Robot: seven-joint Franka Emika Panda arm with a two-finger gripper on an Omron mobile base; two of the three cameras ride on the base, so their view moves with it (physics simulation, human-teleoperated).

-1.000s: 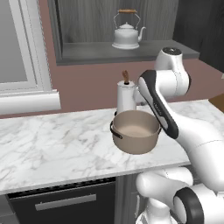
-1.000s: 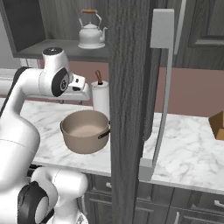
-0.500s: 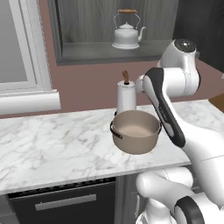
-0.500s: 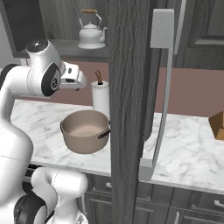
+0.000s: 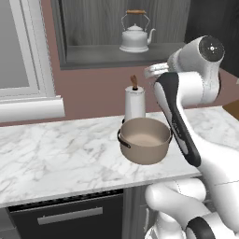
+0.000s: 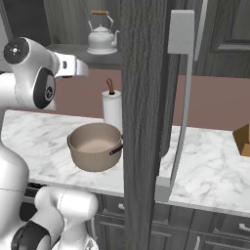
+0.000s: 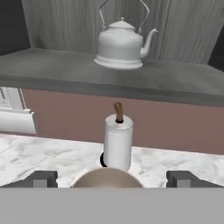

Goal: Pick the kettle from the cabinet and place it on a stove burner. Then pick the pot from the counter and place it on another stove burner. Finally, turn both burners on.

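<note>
The white-silver kettle (image 5: 135,39) (image 6: 102,40) (image 7: 120,43) stands upright on the grey shelf of the dark cabinet (image 5: 102,55) (image 6: 68,49) (image 7: 52,65). The beige pot (image 5: 144,140) (image 6: 95,145) sits on the marble counter (image 5: 56,154) (image 6: 210,161); its rim (image 7: 107,179) just shows in the hand view. My gripper (image 5: 155,71) (image 6: 80,68) (image 7: 113,179) hangs in the air above the pot, below and in front of the shelf. It faces the kettle and stands open, with nothing between its fingers. The stove burners are out of view.
A white paper-towel roll (image 5: 134,102) (image 6: 112,110) (image 7: 118,142) stands behind the pot against the wall. An open dark cabinet door (image 6: 144,122) with a long handle (image 6: 183,97) hangs to the right. A window (image 5: 23,56) is at the left, a cardboard box (image 6: 242,139) at the far right.
The arm has risen and swung, lifting the hand from above the pot up toward shelf height. Kettle, pot and roll have not moved.
</note>
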